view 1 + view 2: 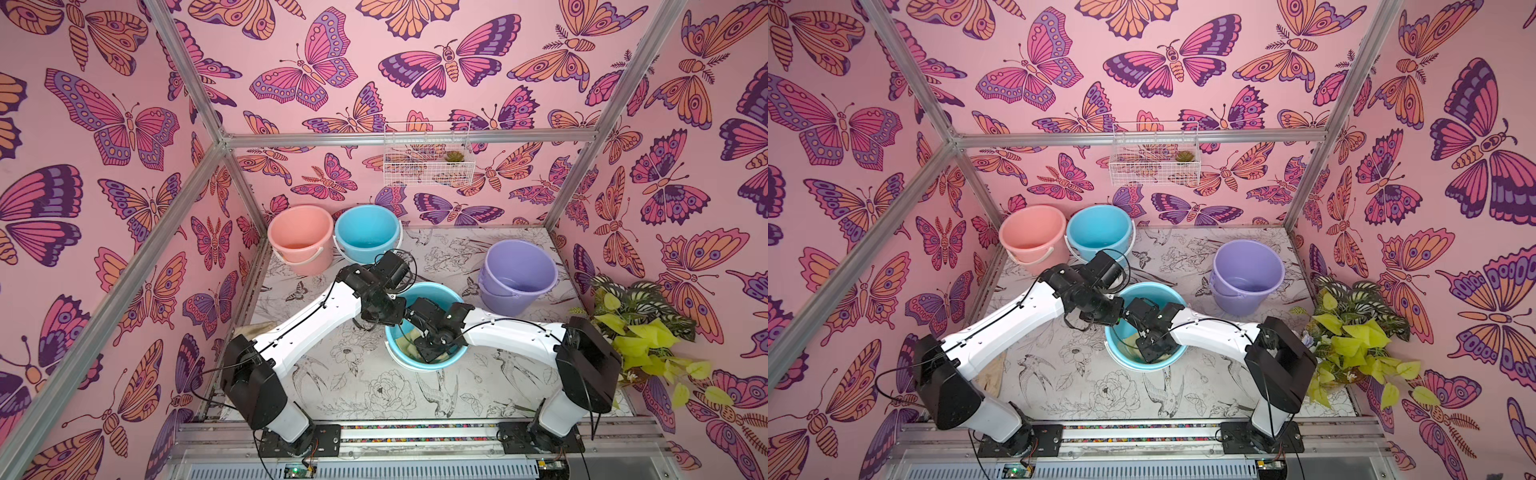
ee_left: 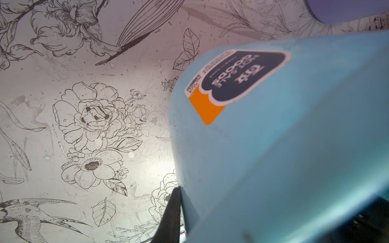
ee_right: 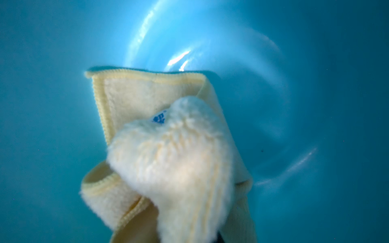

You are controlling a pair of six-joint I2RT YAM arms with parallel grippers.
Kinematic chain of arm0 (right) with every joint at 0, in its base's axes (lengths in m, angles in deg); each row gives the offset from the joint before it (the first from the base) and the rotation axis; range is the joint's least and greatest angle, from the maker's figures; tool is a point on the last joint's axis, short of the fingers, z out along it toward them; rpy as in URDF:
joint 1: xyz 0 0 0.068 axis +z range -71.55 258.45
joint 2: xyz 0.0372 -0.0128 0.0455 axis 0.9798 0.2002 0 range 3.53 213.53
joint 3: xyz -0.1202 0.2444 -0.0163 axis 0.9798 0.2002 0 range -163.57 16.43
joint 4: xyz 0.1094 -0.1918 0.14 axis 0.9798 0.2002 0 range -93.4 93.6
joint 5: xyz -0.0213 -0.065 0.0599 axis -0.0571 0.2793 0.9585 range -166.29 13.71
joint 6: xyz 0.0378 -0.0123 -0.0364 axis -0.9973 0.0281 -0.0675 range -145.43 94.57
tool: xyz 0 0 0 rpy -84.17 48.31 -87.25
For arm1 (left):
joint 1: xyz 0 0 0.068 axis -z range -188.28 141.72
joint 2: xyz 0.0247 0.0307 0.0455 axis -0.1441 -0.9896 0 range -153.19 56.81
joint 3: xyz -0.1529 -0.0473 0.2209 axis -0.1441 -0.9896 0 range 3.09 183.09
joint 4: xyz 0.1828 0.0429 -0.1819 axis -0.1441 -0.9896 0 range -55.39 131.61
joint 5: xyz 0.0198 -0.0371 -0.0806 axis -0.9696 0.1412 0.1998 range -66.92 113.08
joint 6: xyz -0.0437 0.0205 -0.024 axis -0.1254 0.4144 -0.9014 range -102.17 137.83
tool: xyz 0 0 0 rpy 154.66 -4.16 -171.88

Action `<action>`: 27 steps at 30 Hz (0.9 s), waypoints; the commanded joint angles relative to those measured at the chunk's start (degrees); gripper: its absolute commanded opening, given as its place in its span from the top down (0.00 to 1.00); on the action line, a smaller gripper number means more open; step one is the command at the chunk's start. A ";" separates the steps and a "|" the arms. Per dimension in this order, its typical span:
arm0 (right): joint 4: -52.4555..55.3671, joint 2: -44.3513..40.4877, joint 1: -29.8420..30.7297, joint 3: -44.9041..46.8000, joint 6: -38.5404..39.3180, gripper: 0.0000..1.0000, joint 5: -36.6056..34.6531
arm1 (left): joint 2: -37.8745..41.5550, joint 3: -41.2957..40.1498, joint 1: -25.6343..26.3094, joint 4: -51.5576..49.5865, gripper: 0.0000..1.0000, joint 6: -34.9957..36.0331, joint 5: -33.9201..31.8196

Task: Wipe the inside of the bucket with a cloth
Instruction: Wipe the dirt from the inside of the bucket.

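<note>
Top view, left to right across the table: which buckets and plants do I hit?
pink bucket → far blue bucket → near blue bucket, cloth inside → nested purple buckets → plant

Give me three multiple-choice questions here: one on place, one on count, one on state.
1. Where is the yellow cloth? A on the table; B inside the near blue bucket; C in the pink bucket.
2. How many blue buckets are there? A one; B three; C two.
3. The right tool is: A shut on the cloth; B open, empty; C outside the bucket.
Answers: B, blue walls surround the cloth in the right wrist view; C, a far blue bucket stands behind; A, the cloth bunches from its grip.
</note>
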 commanded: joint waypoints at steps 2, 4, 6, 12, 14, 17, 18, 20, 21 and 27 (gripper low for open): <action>-6.64 -0.71 0.41 2.07 -5.76 1.00 -1.77 | 2.19 -0.14 0.09 3.74 1.00 -1.21 1.90; -6.60 -0.55 0.38 1.90 -6.33 1.00 -1.05 | 2.41 -0.19 -0.01 3.74 1.00 -1.13 1.99; -5.25 -0.47 0.41 0.86 -6.53 1.00 -0.59 | 2.57 -0.31 -0.09 3.88 1.00 -1.13 1.91; 3.35 -6.02 0.41 -3.76 -6.78 1.00 -0.27 | 2.81 -1.06 -0.45 4.21 1.00 -0.95 1.96; 7.55 -8.91 0.39 -6.22 -6.86 1.00 0.13 | 2.80 -1.15 -0.54 4.33 1.00 -0.95 2.08; 13.22 -11.94 0.37 -9.60 -6.85 1.00 1.87 | 2.79 -1.28 -0.71 4.47 1.00 -0.86 2.08; 14.97 -12.88 0.37 -10.74 -6.92 1.00 2.47 | 2.78 -1.28 -0.76 4.57 1.00 -0.86 2.16; 17.56 -14.41 0.41 -12.50 -7.47 1.00 3.89 | 2.71 -1.13 -0.80 4.71 1.00 -0.78 2.25; 18.58 -15.10 0.37 -13.17 -7.79 1.00 4.89 | 2.62 -1.03 -0.76 4.70 1.00 -0.78 2.33; 18.84 -16.79 0.28 -14.25 -11.49 1.00 13.27 | 2.54 -0.58 -0.80 4.70 1.00 -0.80 2.50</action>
